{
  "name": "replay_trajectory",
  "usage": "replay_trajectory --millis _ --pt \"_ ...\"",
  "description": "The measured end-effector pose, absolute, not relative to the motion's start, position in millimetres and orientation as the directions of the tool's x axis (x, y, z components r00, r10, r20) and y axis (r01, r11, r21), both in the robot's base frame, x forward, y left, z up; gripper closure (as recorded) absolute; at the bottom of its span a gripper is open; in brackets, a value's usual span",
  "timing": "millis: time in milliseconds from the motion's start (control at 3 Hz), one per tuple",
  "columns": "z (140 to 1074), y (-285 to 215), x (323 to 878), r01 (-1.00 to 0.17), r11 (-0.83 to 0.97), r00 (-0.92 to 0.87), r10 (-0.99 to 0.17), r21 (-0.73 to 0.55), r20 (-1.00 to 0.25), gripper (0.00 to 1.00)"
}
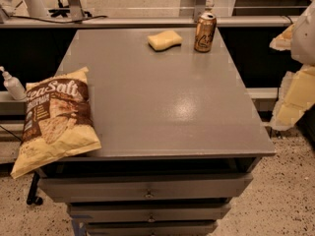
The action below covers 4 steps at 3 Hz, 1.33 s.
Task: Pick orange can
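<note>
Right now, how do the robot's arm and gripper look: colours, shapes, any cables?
The gripper, at the right edge beside the table, is made of pale yellow, flat, blocky pieces with whitish edges. Above it the arm is a smooth, rounded white-grey shell. No cables or markings show on them.

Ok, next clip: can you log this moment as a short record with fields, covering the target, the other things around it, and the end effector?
target: orange can, upright at the far right of the table
beside target: yellow sponge, just left of the can, apart from it
other item: chip bag at the near left corner, overhanging the edge
off table: pump bottle to the left
end effector: at the right edge of the view, beside the table, not touching the can
task status: can not yet grasped
</note>
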<state>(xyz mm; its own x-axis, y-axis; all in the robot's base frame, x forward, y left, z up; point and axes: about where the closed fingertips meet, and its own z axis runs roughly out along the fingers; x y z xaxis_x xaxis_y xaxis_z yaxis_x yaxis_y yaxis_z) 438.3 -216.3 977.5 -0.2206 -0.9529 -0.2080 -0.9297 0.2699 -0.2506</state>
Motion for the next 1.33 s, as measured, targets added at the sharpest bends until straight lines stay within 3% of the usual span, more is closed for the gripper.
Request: replay_trajectory --millis 667,1333 --pt "968.6 -218.9 462.7 -0.915 0.296 -0.225 -0.938 -0.274 -0.264 0.00" --pt "936.0 -249.9 575.4 -0.817 0.495 -0.288 -0.794 -0.295 -0.536 0.00"
